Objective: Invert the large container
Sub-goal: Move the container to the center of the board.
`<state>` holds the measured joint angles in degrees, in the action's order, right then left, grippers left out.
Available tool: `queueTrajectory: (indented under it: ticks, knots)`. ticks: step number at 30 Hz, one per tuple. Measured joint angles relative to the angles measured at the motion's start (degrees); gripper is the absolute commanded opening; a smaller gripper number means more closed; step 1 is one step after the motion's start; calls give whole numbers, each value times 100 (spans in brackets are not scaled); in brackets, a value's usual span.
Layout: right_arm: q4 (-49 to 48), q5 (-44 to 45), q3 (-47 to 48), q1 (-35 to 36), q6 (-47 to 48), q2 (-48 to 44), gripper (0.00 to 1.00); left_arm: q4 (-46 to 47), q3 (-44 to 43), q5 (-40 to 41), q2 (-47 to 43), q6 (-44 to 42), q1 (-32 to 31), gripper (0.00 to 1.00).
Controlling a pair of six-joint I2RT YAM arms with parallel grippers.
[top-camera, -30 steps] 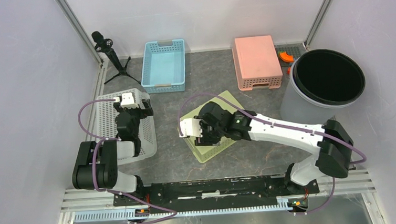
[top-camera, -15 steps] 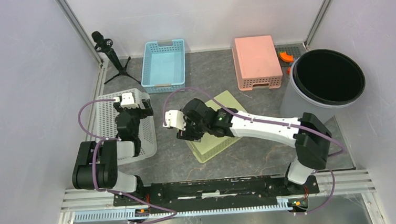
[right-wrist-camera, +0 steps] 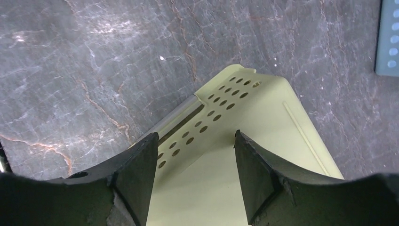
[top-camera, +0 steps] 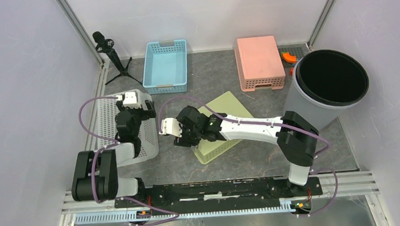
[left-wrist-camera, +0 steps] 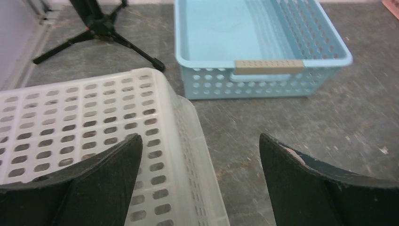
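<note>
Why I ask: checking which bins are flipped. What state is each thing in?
large grey container: upright, open end up, not yet turned.
light blue basket: upright, empty.
pink basket: upside down.
yellow-green basket: upside down.
white basket: upside down.
tripod: standing.
left gripper: open, holding nothing.
right gripper: open over the yellow-green basket, holding nothing.

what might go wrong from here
1. The open right gripper hovers over the green basket, while the grey bin, seemingly the largest container, stands upright far right: it may handle the wrong one.
2. It also sits close to the open left gripper, so they might collide.
3. Tipping the bin may knock the pink basket beside it.
</note>
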<state>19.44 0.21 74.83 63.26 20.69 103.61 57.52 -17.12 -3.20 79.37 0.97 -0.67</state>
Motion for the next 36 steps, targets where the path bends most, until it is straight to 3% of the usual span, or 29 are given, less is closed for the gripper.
queueTrajectory:
  ticks: [12,18,28,36]
  knots:
    - [-52,-1510,-638,-24,758,-546,60,-4315,-1113,-1032,-2677,-1145,-7,100]
    - [114,-1987,-1172,4,1362,-1040,59,-6067,-1480,-1016,-3346,-1781,-9,100]
    - [682,-2218,-1788,15,2024,-1801,60,-7350,-1519,-354,-2736,-1853,-11,100]
    - [876,-2223,-1886,37,2173,-1971,60,-7903,-1513,177,-3040,-2020,-37,100]
